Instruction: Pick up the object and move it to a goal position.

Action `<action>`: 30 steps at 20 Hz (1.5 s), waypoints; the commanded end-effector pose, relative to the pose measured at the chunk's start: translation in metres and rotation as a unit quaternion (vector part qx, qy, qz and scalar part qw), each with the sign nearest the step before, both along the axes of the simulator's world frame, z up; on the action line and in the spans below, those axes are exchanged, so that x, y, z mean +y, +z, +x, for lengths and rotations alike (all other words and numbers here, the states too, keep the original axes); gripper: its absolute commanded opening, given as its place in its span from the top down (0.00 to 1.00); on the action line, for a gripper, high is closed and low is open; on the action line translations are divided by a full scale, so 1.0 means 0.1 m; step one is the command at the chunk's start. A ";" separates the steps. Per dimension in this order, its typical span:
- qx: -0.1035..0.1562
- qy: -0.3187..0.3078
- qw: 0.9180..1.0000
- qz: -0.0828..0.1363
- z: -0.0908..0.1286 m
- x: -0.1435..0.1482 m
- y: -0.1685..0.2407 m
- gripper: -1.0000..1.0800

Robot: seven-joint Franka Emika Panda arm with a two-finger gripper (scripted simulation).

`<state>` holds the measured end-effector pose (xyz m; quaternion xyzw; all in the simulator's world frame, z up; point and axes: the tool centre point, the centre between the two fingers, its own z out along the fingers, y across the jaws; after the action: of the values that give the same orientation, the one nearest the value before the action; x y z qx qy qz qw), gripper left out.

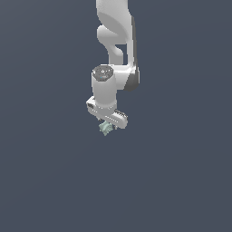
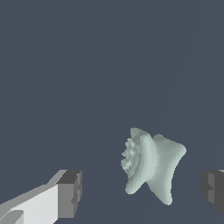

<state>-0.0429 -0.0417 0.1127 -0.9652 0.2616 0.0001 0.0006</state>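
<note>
Hanging below the white arm, the claw (image 1: 108,123) is partly hidden by its own body in the exterior view. In the wrist view, 2 dark pads (image 2: 70,192) are seen spread wide, the far one cropped. The mint-green object (image 2: 153,166) lies between them, touching neither.

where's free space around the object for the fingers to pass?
Wrist view: clear gaps flank the mint object, wider toward the left finger, narrower toward the right finger. Exterior view: the ground all round the gripper is bare; it is crowded only directly under it.
</note>
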 end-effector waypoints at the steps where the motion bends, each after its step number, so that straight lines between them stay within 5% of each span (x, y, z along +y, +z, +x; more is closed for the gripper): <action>1: 0.000 -0.037 0.999 0.000 -0.07 -0.04 -0.06 0.04; 12: 0.000 -0.129 0.992 0.000 -0.25 -0.15 -0.20 0.04; 30: 0.000 -0.136 0.991 -0.001 -0.27 -0.16 -0.64 0.04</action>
<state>-0.0701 -0.0573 0.0548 -0.9209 0.3897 0.0004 -0.0003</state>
